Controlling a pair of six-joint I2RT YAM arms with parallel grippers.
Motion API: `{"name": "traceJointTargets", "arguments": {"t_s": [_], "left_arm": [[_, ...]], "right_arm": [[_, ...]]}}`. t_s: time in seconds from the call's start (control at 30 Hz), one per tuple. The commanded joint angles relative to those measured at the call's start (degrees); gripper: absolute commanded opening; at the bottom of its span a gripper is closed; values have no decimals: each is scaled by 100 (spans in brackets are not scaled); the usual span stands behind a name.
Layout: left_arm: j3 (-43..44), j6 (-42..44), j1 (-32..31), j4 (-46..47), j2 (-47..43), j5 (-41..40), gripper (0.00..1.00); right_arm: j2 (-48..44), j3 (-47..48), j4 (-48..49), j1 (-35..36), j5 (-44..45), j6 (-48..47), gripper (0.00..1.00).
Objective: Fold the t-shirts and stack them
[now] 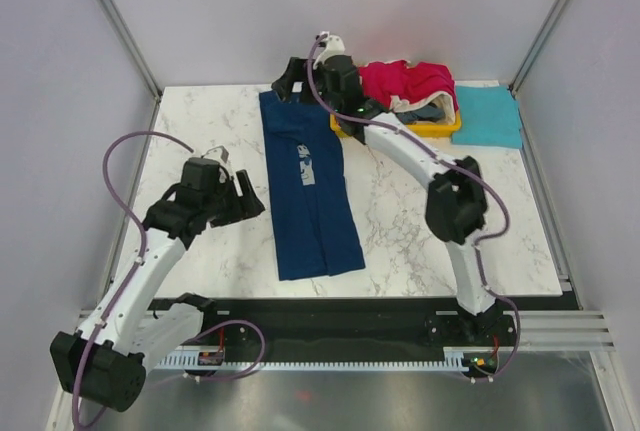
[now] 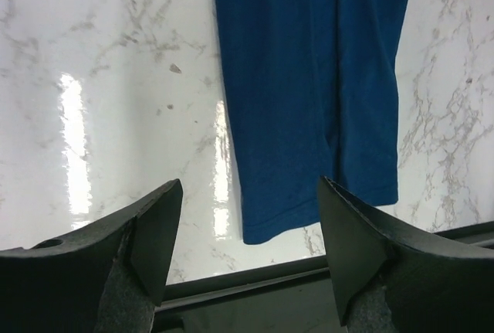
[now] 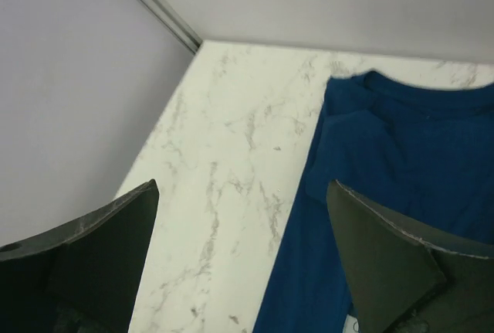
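A navy t-shirt (image 1: 310, 191) lies in a long folded strip down the middle of the table, its pale print (image 1: 307, 166) facing up. My left gripper (image 1: 250, 201) hovers open just left of the strip. In the left wrist view the shirt's hem end (image 2: 309, 101) lies ahead of the open left gripper (image 2: 251, 225), with nothing between the fingers. My right gripper (image 1: 284, 81) stands open over the far collar end. In its wrist view the collar (image 3: 401, 90) sits to the right of the empty right gripper (image 3: 243, 217). A crimson-pink t-shirt (image 1: 405, 81) is heaped at the back.
The crimson-pink heap rests on other cloth in a yellow tray (image 1: 445, 129) at the back right. A folded teal t-shirt (image 1: 487, 116) lies right of the tray. Grey walls close in the table's left, far and right sides. A black rail (image 2: 309, 271) runs along the near edge.
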Motion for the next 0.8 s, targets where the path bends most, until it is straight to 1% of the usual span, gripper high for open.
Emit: {"name": "traceJointTargets", "arguments": {"t_s": [0.0,0.03,0.07,0.13,0.17,0.2,0.23,0.27,0.3,0.37,0.4,0.43,0.47,0.5,0.57,0.63,0.77], "left_arm": [[-346,-760,-438,104,152,-214,77],[-426,-885,-622,121,231,-223,77],[-601,-1069,-711,235,266,-206,77],[-769,-1210,-939,350,389,-161,77],[-848,-1272,-1001,489,416,-161,77],[-1006,-1368,-1054,534,433,-161,77],[-1094,-1413,-1142,596,460,-161,76],[-1173,-1439,-1177,718,495,-144,76],[-1339,-1483,-1204,789,513,-126,76],[-1499,-1518,-1265,912,583,-12,76],[-1647,-1571,-1292,1052,609,40,75],[-1727,-1589,-1335,1131,636,154,75],[-1806,-1615,-1362,1219,679,216,72],[-1920,-1668,-1397,1325,697,286,72],[-2052,-1747,-1485,1413,697,304,71],[-2141,-1808,-1564,1536,689,313,71],[-2395,-2028,-1722,1747,706,392,70]], "right_arm": [[-1876,-1343,-65,-17,3,-363,98],[-2152,-1689,-441,-17,56,-381,98],[-2677,-2380,-636,-17,196,-398,98],[-3224,-3200,-874,-17,189,-355,98],[-3488,-3622,-893,-17,137,-328,98],[-3969,-4427,-884,-17,75,-206,98],[-4183,-4791,-919,-17,22,-101,98],[-4403,-5474,-937,-17,-56,-21,98],[-4814,-5811,-928,-9,-170,93,98],[-5211,-6479,-902,9,-285,208,98],[-5587,-7083,-884,26,-312,243,97],[-5765,-7350,-893,27,-286,313,97],[-5932,-7596,-893,35,-329,357,94],[-6195,-7990,-867,44,-373,401,93],[-6477,-8422,-840,88,-583,550,90],[-6610,-8670,-770,158,-672,699,87],[-6786,-9346,-402,562,-839,1024,83]]}}
